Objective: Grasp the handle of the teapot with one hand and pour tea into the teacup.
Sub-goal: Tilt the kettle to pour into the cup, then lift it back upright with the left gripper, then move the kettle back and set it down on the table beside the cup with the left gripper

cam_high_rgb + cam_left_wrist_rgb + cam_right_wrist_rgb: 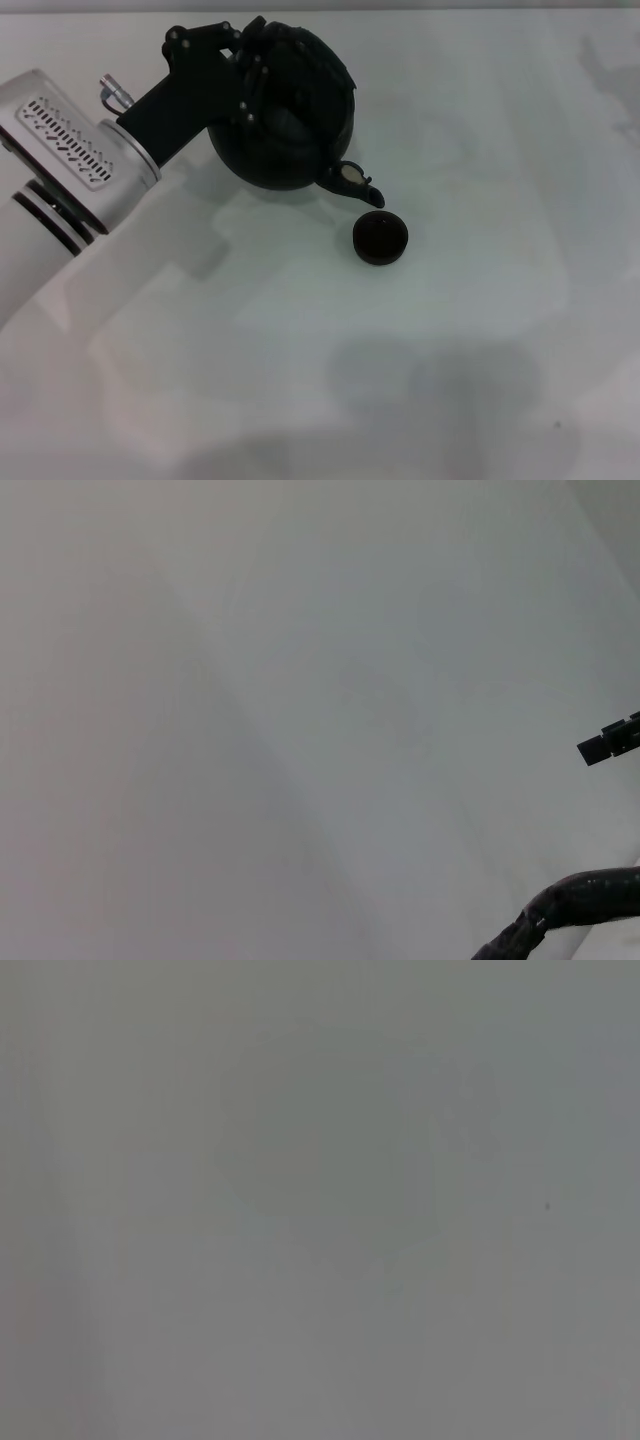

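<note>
the teapot [285,115] is held tilted in the left gripper above the table, left of centre, its spout just above the teacup [380,239] to its right.

We see a matt black teapot [285,135], its round body dull with only a faint sheen, and a small pale glossy spot at the spout [358,182]. The teacup [380,239] is the same matt black, its inside darker. The left gripper [245,65] looks like matt black plastic with small bright screw heads; the arm [60,170] behind it is smooth, satin white with a perforated grille. The table [480,330] is smooth, pale and slightly reflective. The handle [570,910] looks rough and wrapped.
</note>
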